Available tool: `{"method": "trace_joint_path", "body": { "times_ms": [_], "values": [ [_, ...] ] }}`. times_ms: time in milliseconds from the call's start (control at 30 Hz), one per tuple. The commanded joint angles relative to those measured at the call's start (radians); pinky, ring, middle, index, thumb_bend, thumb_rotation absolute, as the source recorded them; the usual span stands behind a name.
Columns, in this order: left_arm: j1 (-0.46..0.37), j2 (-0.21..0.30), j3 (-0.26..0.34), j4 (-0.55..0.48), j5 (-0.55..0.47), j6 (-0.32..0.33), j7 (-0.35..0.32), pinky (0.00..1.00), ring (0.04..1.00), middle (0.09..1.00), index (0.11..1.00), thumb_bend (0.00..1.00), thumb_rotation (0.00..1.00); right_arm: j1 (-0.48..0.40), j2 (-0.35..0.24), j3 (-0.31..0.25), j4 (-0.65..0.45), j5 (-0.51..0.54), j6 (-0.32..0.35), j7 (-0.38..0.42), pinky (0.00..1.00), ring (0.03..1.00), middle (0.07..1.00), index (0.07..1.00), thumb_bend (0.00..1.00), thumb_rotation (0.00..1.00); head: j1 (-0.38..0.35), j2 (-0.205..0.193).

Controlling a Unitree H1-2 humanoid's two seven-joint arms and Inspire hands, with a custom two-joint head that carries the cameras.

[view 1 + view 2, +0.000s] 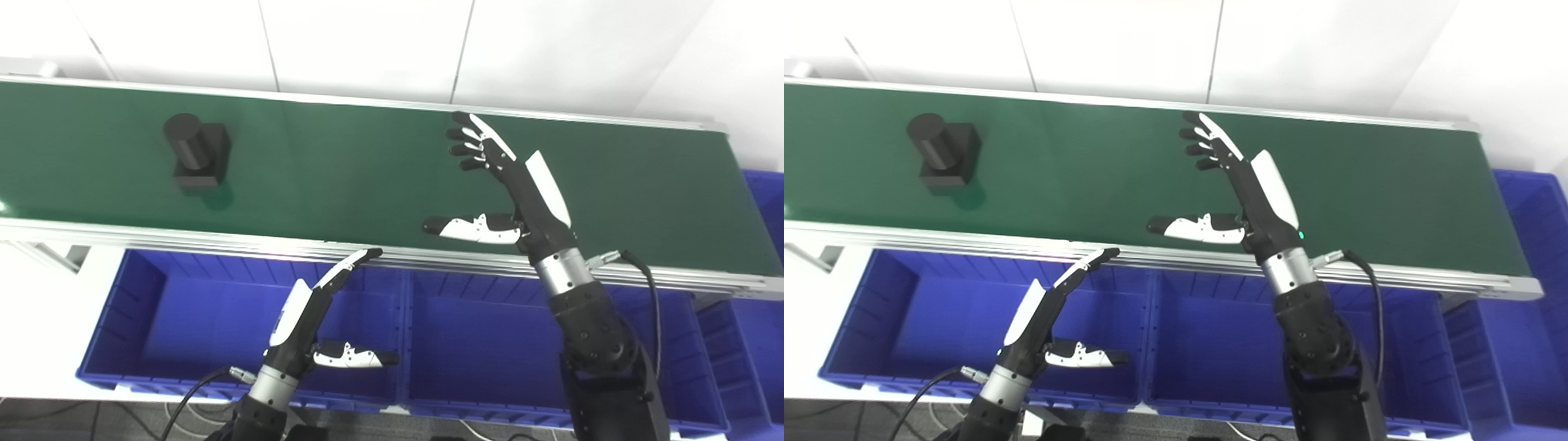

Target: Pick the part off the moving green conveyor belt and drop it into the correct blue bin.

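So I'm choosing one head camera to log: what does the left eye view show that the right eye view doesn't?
Only the left eye view: little extra, the belt's right end is cropped. Only the right eye view: the belt's right end and more of the far-right bin. Both: the black part on the belt, the open right hand above it, the open left hand over the bins.

Conveyor belt (367,171): left end cut off by the frame.
Far-right blue bin (765,202): mostly beyond the right edge.
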Motion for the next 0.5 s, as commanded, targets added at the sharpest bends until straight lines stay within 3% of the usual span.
{"method": "trace_joint_path", "body": {
  "times_ms": [0, 200, 467],
  "values": [
    [-0.029, 0.009, -0.037, 0.004, -0.001, -0.020, 0.068, 0.86, 0.874, 0.879, 0.853, 0.89, 0.41, -0.067, 0.007, 0.014, -0.006, -0.022, 0.020, 0.013, 0.69, 0.785, 0.846, 0.918, 0.84, 0.41, 0.011, -0.013],
    [-0.069, 0.033, -0.138, 0.047, -0.008, -0.020, 0.193, 0.82, 0.846, 0.858, 0.843, 0.89, 0.39, -0.156, 0.017, 0.049, 0.028, -0.049, 0.079, 0.048, 0.69, 0.792, 0.849, 0.926, 0.84, 0.41, 0.042, -0.059],
    [-0.113, 0.056, -0.229, 0.097, -0.009, -0.020, 0.295, 0.79, 0.823, 0.840, 0.826, 0.91, 0.41, -0.270, 0.037, 0.090, 0.128, -0.073, 0.084, 0.067, 0.68, 0.784, 0.850, 0.933, 0.84, 0.44, 0.039, -0.083]
  ]
}}
